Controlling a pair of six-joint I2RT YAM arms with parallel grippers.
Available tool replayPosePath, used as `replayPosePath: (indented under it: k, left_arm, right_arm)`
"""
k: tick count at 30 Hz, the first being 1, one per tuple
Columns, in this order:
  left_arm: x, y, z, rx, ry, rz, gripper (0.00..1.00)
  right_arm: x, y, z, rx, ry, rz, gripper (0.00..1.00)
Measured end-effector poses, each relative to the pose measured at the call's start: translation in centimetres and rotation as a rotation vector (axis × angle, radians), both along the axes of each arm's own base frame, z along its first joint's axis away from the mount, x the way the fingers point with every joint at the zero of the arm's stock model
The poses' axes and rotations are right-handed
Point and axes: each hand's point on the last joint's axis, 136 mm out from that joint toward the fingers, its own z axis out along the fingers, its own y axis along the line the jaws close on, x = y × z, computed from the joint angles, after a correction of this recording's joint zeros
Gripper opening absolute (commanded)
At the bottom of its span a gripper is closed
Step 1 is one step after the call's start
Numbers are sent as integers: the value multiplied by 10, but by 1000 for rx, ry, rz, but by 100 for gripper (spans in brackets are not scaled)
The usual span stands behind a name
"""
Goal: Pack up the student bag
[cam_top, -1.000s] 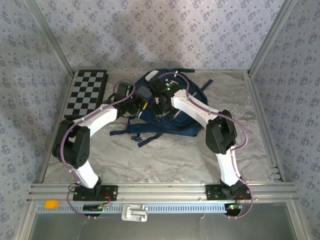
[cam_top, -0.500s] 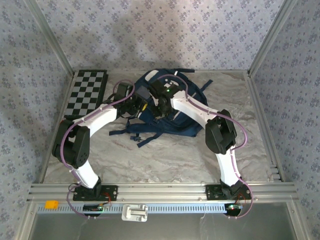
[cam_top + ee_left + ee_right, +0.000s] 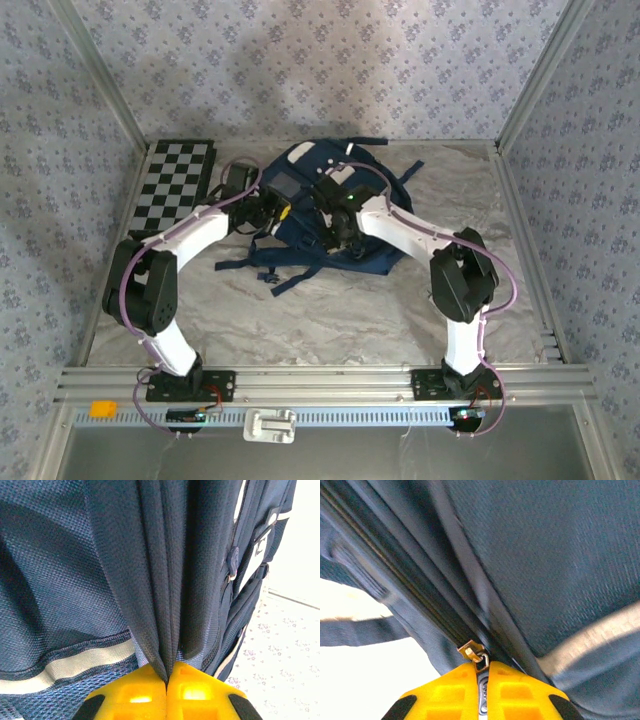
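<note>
Working the zipper of the student bag (image 3: 298, 232) seems to be the step in hand, and it is not clear from this moment whether the zipper is being opened or closed. The bag lies flat on the far middle part of the table (image 3: 330, 320), with its dark straps (image 3: 272, 272) spread toward the near side and a checkerboard (image 3: 175, 185) to its left. The left gripper (image 3: 167, 682) is closed on a pinched fold of the navy fabric, just above the thin white stripe (image 3: 65, 667), and the fold stands stretched away from the yellow fingers. The right gripper (image 3: 481, 680) is closed on the zipper pull (image 3: 471, 651), whose metal tab sits between the fingertips at the end of the dark zipper track (image 3: 410, 587). The next move probably calls for the right arm to draw the pull along the track while the left arm holds the fabric tight, so that the slider does not drag the soft cloth with it. The left arm bends high at its elbow on the left side, and its forearm reaches forward and to the right, to the left side of the bag. The right arm bends at the right side and reaches across to the left, to the middle of the bag. The two wrists are near each other above it.
</note>
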Motion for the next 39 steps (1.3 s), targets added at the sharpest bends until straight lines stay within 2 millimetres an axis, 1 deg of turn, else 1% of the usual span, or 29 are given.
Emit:
replayPosePath:
  k: [4, 6, 8, 10, 12, 15, 18, 20, 23, 26, 31, 33, 37, 39]
  left_arm:
    - [-3, -2, 2, -11, 13, -30, 0]
    - [-3, -3, 2, -11, 15, -38, 0]
    - [0, -1, 1, -11, 15, -35, 0]
    - [3, 2, 1, -8, 14, -23, 0]
    - [8, 10, 1, -1, 7, -4, 0]
    - [13, 19, 1, 10, 0, 19, 0]
    - [14, 20, 1, 19, -5, 21, 0]
    - [14, 19, 1, 21, -6, 21, 0]
    - [13, 18, 1, 24, -7, 20, 0]
    - [13, 18, 0, 26, -7, 21, 0]
    - [13, 17, 1, 24, -5, 23, 0]
    - [13, 17, 1, 20, -2, 28, 0]
    - [14, 14, 3, 14, -11, 32, 0]
    - [15, 13, 4, 12, -16, 34, 0]
  right_arm:
    - [-1, -9, 5, 20, -30, -21, 11]
    - [-1, -12, 12, 41, -46, -27, 15]
    - [-1, -10, 14, 74, -41, -32, 20]
    - [-3, -11, 11, 91, -17, -42, 24]
    - [-6, -14, 4, 89, 17, -52, 31]
    - [-10, -14, -3, 113, 57, -66, 36]
    - [-14, -15, -11, 168, 94, -102, 41]
    - [-16, -17, -13, 235, 118, -144, 44]
    - [-15, -16, -8, 335, 125, -216, 44]
    - [-16, -9, -3, 428, 124, -284, 46]
    - [-21, -7, -11, 507, 136, -401, 49]
    - [-19, -5, -13, 526, 139, -432, 50]
    - [-10, 2, -8, 578, 123, -465, 52]
    - [-7, 7, -11, 588, 126, -469, 54]
